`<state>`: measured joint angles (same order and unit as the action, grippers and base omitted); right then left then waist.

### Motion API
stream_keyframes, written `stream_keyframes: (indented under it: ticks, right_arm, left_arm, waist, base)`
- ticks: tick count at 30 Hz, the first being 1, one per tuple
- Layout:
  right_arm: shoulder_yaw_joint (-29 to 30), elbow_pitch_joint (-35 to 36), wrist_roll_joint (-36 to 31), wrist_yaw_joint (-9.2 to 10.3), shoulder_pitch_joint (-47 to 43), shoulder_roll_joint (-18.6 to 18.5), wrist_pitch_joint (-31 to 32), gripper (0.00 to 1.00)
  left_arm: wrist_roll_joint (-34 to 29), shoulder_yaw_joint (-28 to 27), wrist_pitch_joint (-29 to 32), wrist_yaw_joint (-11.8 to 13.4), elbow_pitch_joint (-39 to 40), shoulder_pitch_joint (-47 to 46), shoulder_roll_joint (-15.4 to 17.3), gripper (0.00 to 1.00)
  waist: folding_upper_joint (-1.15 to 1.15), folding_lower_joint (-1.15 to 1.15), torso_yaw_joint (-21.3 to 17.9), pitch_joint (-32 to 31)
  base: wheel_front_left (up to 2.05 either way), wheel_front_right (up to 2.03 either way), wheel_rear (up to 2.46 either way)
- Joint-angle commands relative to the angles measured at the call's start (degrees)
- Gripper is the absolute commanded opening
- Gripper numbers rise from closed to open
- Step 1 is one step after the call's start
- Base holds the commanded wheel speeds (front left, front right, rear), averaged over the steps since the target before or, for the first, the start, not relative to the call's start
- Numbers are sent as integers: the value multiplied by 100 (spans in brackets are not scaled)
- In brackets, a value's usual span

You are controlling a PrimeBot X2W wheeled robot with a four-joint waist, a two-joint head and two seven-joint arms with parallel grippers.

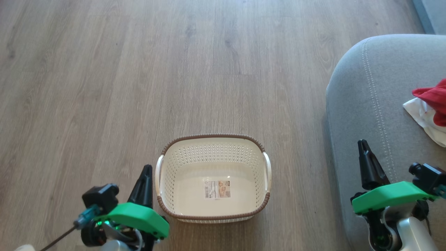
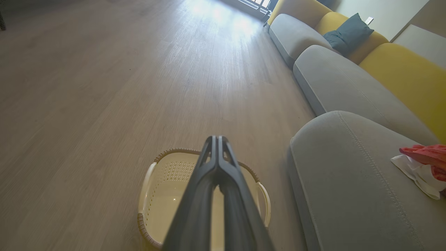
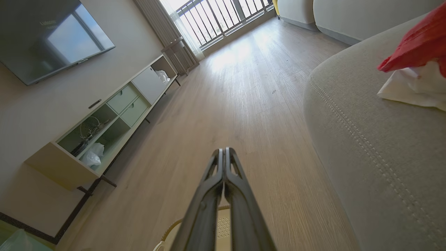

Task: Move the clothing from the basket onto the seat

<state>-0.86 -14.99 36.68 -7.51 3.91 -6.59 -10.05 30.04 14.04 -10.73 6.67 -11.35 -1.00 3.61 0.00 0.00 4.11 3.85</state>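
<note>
Head view: the basket (image 1: 209, 155) at lower centre is empty, the clothing (image 1: 432, 101) lies on the seat (image 1: 362, 104) at the right edge, and the left hand (image 1: 147, 169) and right hand (image 1: 363, 143) are each shut and empty; transfer judged complete, next move only retraction.

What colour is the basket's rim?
Brown, with a woven look, on the cream basket; the head view shows it best.

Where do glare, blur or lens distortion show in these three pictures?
Head view: even light, a small glint inside the basket. Left wrist view: glare washes out the far floor; the left gripper looks soft. Right wrist view: floor glares below the railing.
</note>
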Motion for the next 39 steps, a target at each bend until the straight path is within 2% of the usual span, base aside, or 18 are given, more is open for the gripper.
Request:
stream_keyframes:
  ticks: [1, 39]
  right_arm:
    - [30, 174, 164, 1, 195, 3, 53, 0]
    - [272, 146, 2429, 1, 203, 118, 673, 0]
  left_arm:
    - [177, -158, 25, -39, 159, -267, 55, 0]
    - [2800, -785, 599, -608, 1, -355, 115, 0]
  waist:
    - [0, 0, -6, -6]
    - [0, 0, -174, -155]
  base:
    - [0, 0, 0]
    - [0, 0, 0]
